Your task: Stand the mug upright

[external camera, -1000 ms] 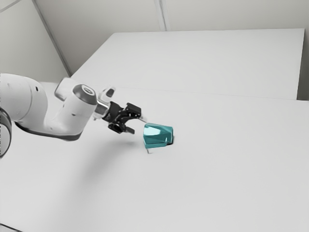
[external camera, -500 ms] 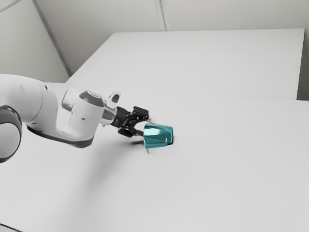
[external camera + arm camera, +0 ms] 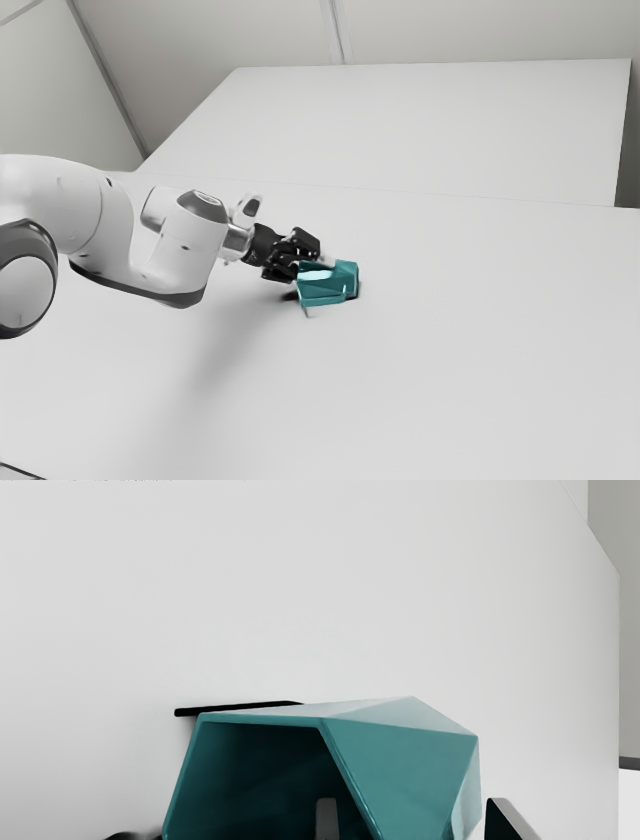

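Observation:
The teal faceted mug (image 3: 328, 285) lies on its side on the table, its mouth toward the arm. At that mouth is my black gripper (image 3: 313, 266), one fingertip over the mug's upper side. In the wrist view, the gripper (image 3: 414, 817) straddles the wall of the mug (image 3: 395, 765): one fingertip (image 3: 327, 817) is inside the dark opening and the other (image 3: 505, 815) is outside, beside the outer face. A gap shows between the outer fingertip and the mug, so the gripper is open. A dark bar (image 3: 235, 709) sticks out past the rim.
The white table (image 3: 450, 350) extends around the mug. Beyond it, in the exterior view's upper part, is another pale flat surface (image 3: 430, 125), with room walls behind. The arm's shadow falls on the table below the arm in that view.
My gripper has moved toward the exterior view's right and reached the mug's mouth. Its fingers stand closer together than before. The mug has stayed where it was.

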